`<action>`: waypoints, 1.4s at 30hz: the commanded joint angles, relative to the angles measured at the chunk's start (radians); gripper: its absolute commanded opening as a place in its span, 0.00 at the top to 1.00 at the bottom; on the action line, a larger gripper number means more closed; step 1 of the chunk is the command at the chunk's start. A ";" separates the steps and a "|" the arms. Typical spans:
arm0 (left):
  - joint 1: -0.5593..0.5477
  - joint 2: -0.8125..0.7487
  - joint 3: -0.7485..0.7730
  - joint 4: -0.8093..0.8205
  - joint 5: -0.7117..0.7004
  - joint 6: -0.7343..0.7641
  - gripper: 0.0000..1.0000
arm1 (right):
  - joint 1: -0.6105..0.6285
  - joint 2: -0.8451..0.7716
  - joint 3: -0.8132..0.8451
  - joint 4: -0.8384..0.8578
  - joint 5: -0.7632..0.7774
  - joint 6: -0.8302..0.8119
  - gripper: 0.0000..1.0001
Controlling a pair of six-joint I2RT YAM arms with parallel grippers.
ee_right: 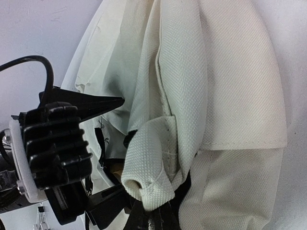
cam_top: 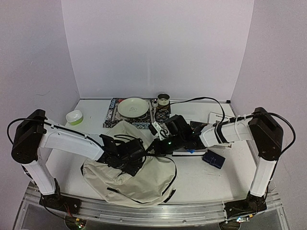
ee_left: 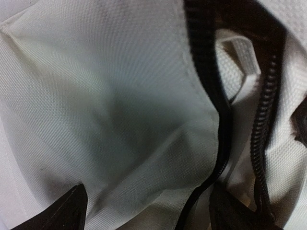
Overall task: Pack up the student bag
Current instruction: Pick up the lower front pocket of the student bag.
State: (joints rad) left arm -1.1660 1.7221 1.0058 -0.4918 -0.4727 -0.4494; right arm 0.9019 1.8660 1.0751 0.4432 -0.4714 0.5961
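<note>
The student bag (cam_top: 139, 179) is a large cream fabric backpack lying at the near middle of the table. My left gripper (cam_top: 128, 152) rests on its upper part. In the left wrist view the fingertips (ee_left: 67, 211) stand wide apart, with cream fabric (ee_left: 120, 110) and the black zip (ee_left: 216, 120) between them. My right gripper (cam_top: 159, 143) is at the bag's far edge. In the right wrist view it (ee_right: 153, 213) is shut on a bunched fold of bag fabric (ee_right: 153, 163) and holds it up. The left arm's black gripper body (ee_right: 53, 153) is close beside it.
A pale plate (cam_top: 133, 107) sits on a patterned mat (cam_top: 111, 117) at the back. A green and white bowl (cam_top: 74, 116) is at the back left and a small tin (cam_top: 163, 99) to the right of the plate. A dark blue pouch (cam_top: 213, 158) and a paper (cam_top: 221, 117) lie to the right.
</note>
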 commanded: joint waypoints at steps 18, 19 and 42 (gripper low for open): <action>0.033 -0.112 -0.037 0.026 -0.133 -0.089 0.60 | -0.015 -0.028 0.030 0.045 -0.057 0.015 1.00; 0.031 -0.123 -0.035 0.026 -0.116 -0.083 0.62 | -0.015 -0.024 0.033 0.044 -0.058 0.015 1.00; 0.038 -0.286 0.061 -0.049 0.232 0.005 1.00 | -0.043 -0.023 0.162 -0.277 0.143 -0.217 0.89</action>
State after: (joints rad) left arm -1.1289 1.4864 0.9919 -0.5233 -0.3485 -0.4640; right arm 0.8642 1.8660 1.1601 0.2612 -0.3931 0.4823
